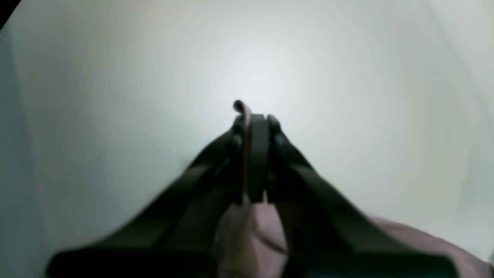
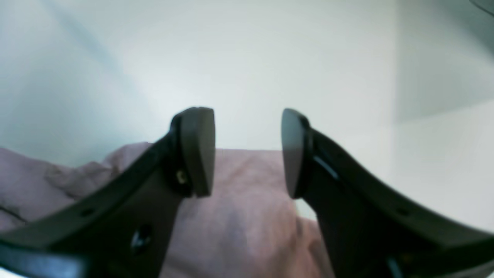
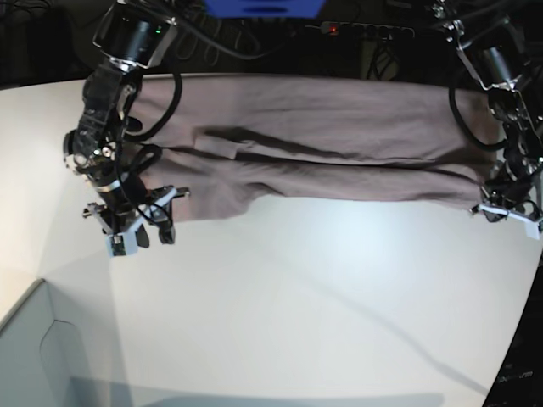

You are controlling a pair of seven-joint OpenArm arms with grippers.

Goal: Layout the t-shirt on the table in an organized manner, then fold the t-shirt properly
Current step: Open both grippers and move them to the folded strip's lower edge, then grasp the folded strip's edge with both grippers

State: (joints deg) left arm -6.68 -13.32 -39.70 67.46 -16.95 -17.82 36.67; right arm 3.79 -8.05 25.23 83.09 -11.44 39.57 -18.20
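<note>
Left gripper point(image 1: 252, 123), with its black fingers pressed together, pinches a thin fold of the dusty pink-mauve cotton t-shirt point(image 3: 322, 144); a small curl of the cloth sticks out above the fingertips in the left wrist view. Right gripper point(image 2: 247, 150) has its two black fingers point(image 2: 197, 150) standing apart with nothing between them, and it hangs over the shirt's edge, where the pink cloth meets the bare surface.

In the base view the shirt lies as a long, wrinkled band across the far part of the large smooth white table point(image 3: 322, 297), from one arm to the other. A darker crease runs along its middle. Behind the shirt I see black cables point(image 3: 170, 85), a blue object point(image 3: 263, 7) at the top edge and a dark power strip point(image 3: 365, 30). A pale grey box corner point(image 3: 42, 348) stands at the near left, well apart from the shirt.
</note>
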